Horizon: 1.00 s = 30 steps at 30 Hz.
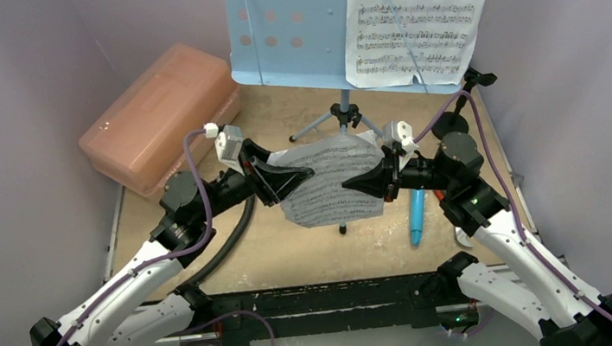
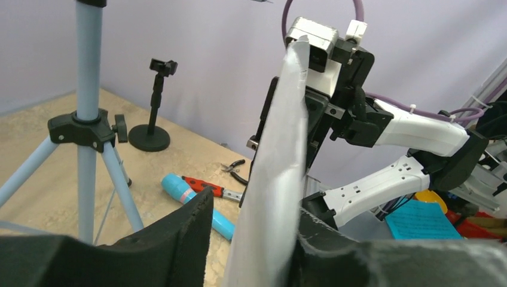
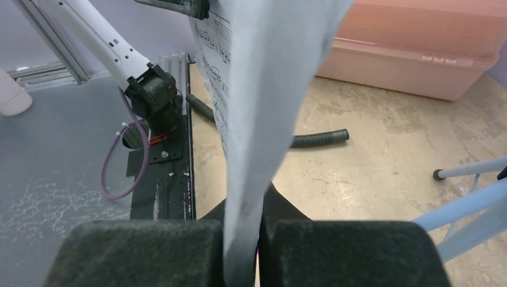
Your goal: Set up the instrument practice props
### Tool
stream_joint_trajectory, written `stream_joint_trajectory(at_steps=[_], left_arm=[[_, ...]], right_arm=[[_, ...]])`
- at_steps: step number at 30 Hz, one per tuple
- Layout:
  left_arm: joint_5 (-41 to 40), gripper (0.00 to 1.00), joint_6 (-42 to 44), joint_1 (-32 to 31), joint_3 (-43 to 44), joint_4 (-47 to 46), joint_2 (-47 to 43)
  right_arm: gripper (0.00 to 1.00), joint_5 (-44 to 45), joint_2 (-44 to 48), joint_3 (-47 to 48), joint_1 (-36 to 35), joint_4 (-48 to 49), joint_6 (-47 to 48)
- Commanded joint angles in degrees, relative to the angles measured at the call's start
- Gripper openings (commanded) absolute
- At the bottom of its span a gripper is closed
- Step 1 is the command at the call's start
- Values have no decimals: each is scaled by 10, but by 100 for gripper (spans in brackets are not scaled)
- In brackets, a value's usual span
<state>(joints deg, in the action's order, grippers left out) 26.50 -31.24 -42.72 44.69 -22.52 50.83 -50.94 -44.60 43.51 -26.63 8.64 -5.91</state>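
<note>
Right gripper (image 3: pixel 242 239) clamped on loose sheet-music page (image 1: pixel 330 183), mid-air below music stand (image 1: pixel 290 22). Left gripper (image 2: pixel 257 239) straddles opposite edge, can't tell if pinching. Confirm grip, lift level, seat beside mounted page (image 1: pixel 419 12).

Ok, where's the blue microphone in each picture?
Top view: the microphone lies right of centre, pointing toward the near edge.
Left wrist: low, just left of centre.
Right wrist: not in it.
Shared landmark: the curled music page.
</note>
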Motion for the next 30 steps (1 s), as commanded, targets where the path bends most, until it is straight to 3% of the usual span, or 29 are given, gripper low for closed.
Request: stream_joint_trajectory(at_steps=[1, 8, 17, 23, 30], left_arm=[[-47, 43, 25, 3, -16, 10, -21], [-121, 75, 38, 3, -37, 59, -47], [-233, 99, 39, 3, -15, 184, -53], [-284, 100, 26, 3, -16, 265, -42], [-325, 100, -14, 3, -58, 292, -20]], right_arm=[[0, -4, 3, 28, -1, -10, 9], [0, -7, 3, 27, -1, -31, 17], [0, 29, 2, 19, -1, -49, 10], [0, 114, -1, 19, -1, -78, -5], [0, 179, 5, 15, -1, -103, -20]])
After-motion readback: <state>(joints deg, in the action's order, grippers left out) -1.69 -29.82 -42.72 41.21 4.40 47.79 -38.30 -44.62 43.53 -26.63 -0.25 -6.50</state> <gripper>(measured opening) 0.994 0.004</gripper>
